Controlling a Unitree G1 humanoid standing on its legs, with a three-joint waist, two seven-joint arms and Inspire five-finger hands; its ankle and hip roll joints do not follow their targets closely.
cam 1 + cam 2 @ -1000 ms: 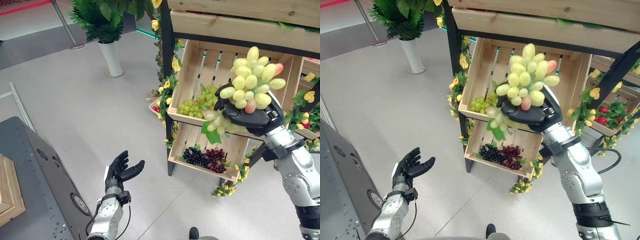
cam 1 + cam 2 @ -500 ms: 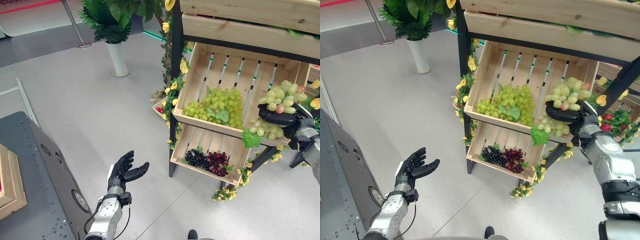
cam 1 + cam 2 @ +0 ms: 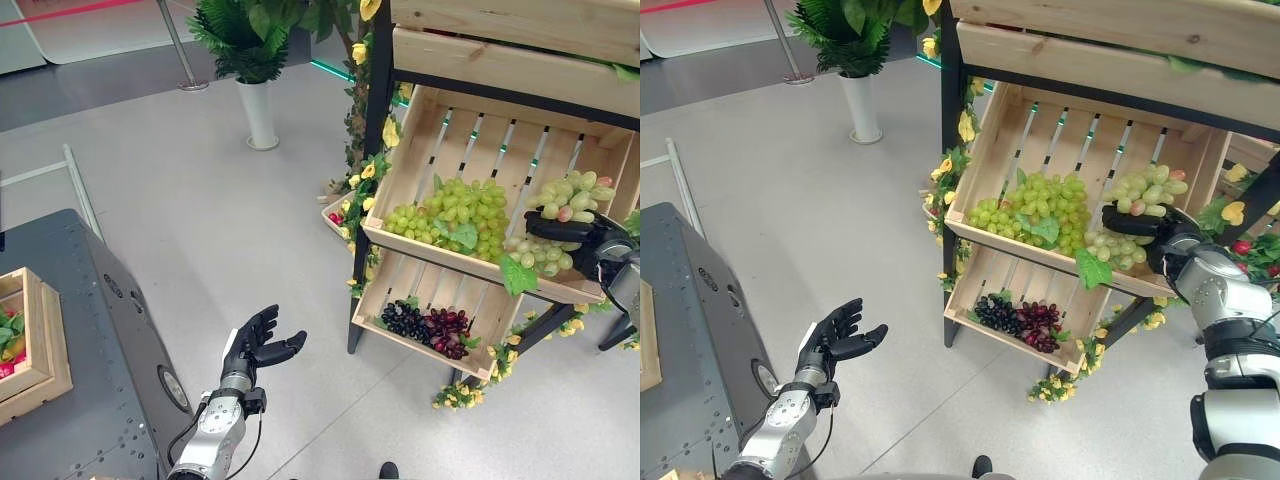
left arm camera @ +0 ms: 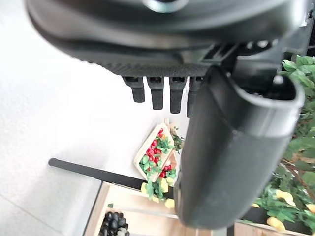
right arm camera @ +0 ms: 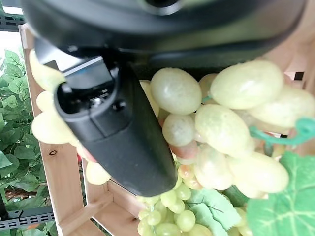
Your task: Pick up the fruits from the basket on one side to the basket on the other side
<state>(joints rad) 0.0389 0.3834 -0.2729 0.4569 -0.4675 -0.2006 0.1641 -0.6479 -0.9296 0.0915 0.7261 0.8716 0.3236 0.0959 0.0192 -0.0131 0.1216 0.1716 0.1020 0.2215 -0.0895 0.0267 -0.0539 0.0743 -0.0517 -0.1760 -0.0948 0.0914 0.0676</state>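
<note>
pale grape bunch (image 3: 562, 195) is gripped by right hand (image 3: 590, 240) fingers at 3 o'clock over upper crate (image 3: 455, 130); left hand (image 3: 252, 345) is held spread wide at 6 o'clock.

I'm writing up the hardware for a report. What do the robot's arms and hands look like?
Both arms are silver-grey metal with rounded joint housings and dark bands. Each ends in a black robot hand with jointed fingers and a thumb: the left hand on a slim silver wrist, the right hand on a bulkier rounded forearm. The wrist views show smooth, glossy black thumb casings.
</note>
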